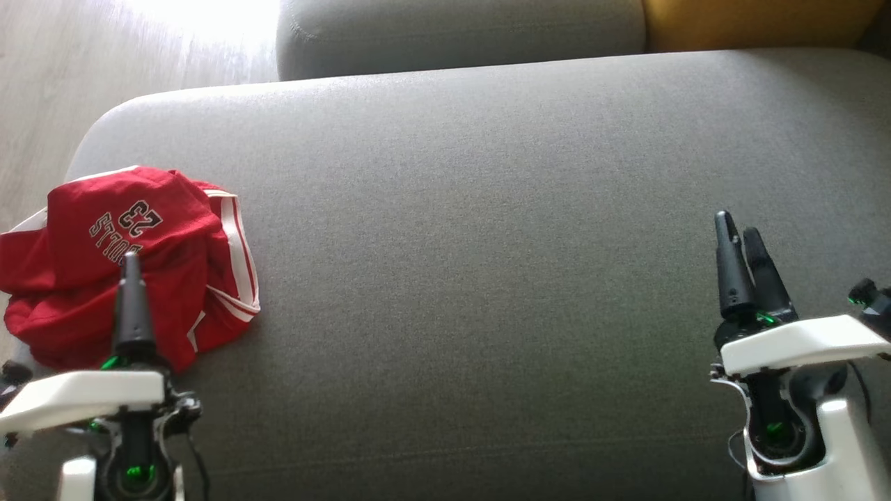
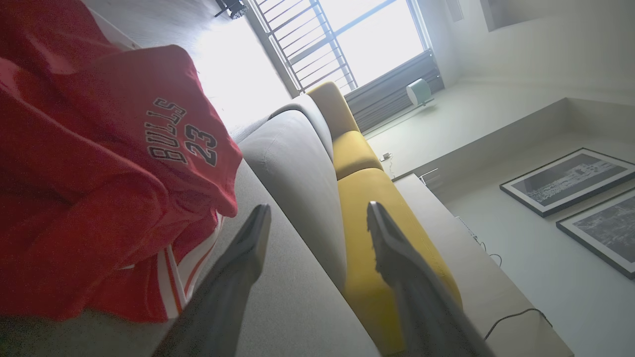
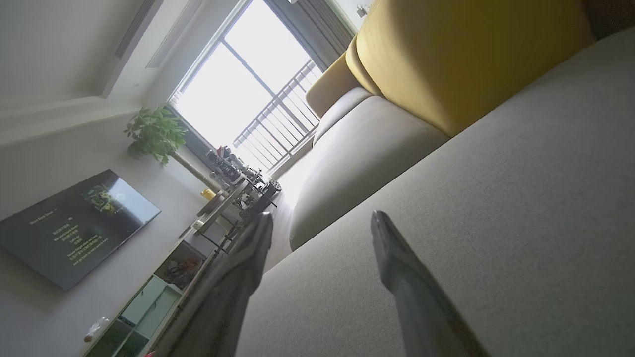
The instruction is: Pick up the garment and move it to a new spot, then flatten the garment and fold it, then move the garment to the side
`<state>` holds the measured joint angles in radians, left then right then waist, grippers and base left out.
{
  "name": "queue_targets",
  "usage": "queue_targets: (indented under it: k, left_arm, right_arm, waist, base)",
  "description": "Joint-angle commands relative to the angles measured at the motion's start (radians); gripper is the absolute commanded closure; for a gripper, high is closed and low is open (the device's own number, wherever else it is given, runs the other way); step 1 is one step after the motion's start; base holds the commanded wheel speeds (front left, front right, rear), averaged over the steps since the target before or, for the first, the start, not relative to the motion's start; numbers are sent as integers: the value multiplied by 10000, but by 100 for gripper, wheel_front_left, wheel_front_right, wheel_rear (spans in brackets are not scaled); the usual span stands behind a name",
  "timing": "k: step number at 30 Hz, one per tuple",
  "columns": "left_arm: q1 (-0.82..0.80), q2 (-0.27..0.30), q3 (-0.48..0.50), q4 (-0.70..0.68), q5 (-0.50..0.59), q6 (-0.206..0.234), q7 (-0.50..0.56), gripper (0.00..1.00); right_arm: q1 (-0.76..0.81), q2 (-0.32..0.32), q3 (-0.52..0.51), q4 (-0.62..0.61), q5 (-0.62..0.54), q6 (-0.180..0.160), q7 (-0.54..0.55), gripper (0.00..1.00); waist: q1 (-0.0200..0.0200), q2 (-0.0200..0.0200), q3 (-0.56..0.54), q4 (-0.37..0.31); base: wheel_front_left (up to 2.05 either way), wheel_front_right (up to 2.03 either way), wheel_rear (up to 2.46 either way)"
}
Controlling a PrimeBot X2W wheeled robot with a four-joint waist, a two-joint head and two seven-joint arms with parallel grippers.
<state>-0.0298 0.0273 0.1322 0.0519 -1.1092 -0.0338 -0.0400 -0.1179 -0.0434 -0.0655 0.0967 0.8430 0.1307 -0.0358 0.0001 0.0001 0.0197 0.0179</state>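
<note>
- The red Bulls garment (image 1: pixel 139 250) (image 2: pixel 99 163) lies in a crumpled heap at the left end of the grey sofa seat (image 1: pixel 487 209), close to the back-left corner and reaching the left edge. I cannot tell whether it hangs over that edge.
- Bunched as it is, the heap has no clear long axis; it spreads a little wider along the front edge than from front to back.
- The black "BULLS 23" print sits on top near the back of the heap and reads upside down in the head view, with the tops of the letters towards the front edge.
- The fabric is bright red and heavily creased. A white-striped hem runs front to back down the heap's right side.
- The left gripper (image 1: pixel 131 268) (image 2: pixel 317 213) hovers over the near side of the heap, jaws spread with nothing between them; the cloth lies just beside one finger.
- The right gripper (image 1: pixel 738 226) (image 3: pixel 320 218) is over the right part of the seat, well apart from the garment, jaws released and empty.
</note>
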Motion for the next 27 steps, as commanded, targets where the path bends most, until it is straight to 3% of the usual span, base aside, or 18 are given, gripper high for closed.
queue_targets:
  k: [1,13,17,27]
  left_arm:
    - [-527,150,-74,-619,598,119,-129,0]
    - [-431,163,-1310,-1024,3317,485,-451,0]
    - [-394,419,-1859,-931,4297,713,-568,0]
    - [-678,1439,-3498,-819,6129,2207,-860,0]
  right_arm:
    - [-644,-189,235,-601,-616,0,-154,0]
    - [-647,-260,744,-837,-2682,0,-478,0]
    - [-659,-255,928,-889,-3361,0,-596,0]
    - [-581,-231,1292,-840,-4909,0,-891,0]
  waist:
    - [-1,-1,15,7]
    - [-1,-1,80,42]
    - [-1,-1,126,24]
    - [-1,-1,174,-21]
  base:
    - [0,0,0]
    - [0,0,0]
    - [0,0,0]
    - [0,0,0]
